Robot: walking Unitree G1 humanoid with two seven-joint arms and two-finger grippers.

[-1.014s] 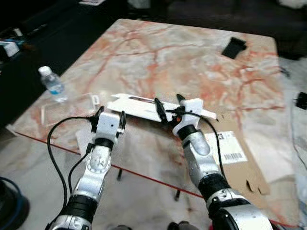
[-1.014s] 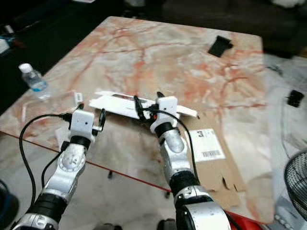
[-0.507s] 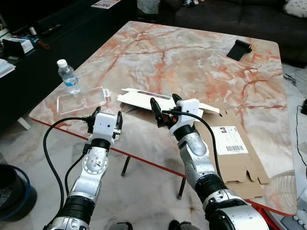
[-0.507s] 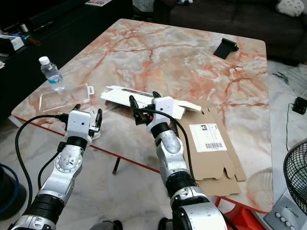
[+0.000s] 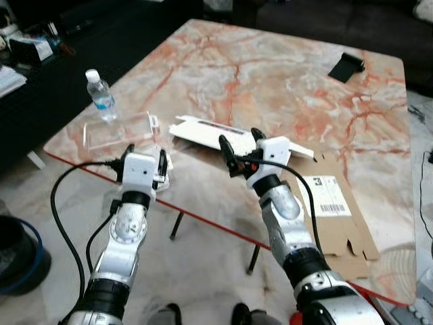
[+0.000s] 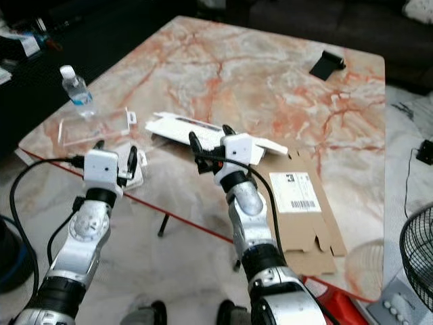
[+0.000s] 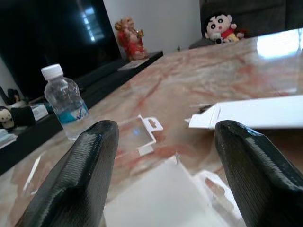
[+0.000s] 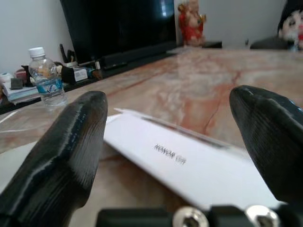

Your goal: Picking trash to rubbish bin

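Note:
On the marble table (image 5: 270, 81) a flat white box (image 5: 203, 128) lies close to the front edge. My right gripper (image 5: 241, 144) hovers open just in front of that box, whose printed face (image 8: 189, 161) lies between the fingers in the right wrist view. A clear plastic package (image 5: 118, 132) and a water bottle (image 5: 100, 95) are at the left corner. My left gripper (image 5: 145, 157) is open over a small white plastic piece (image 7: 161, 198) at the table edge. Flattened brown cardboard (image 5: 338, 223) with a barcode label lies to the right.
A black object (image 5: 346, 68) sits at the far right corner of the table. On the floor to the left stands a dark bin with a blue rim (image 5: 17, 254). A fan grille (image 6: 416, 261) is at the right. Dark furniture lines the left side.
The whole picture has shifted as the camera moved. Both grippers keep much the same open pose at the table's front edge, and nothing has been taken hold of.

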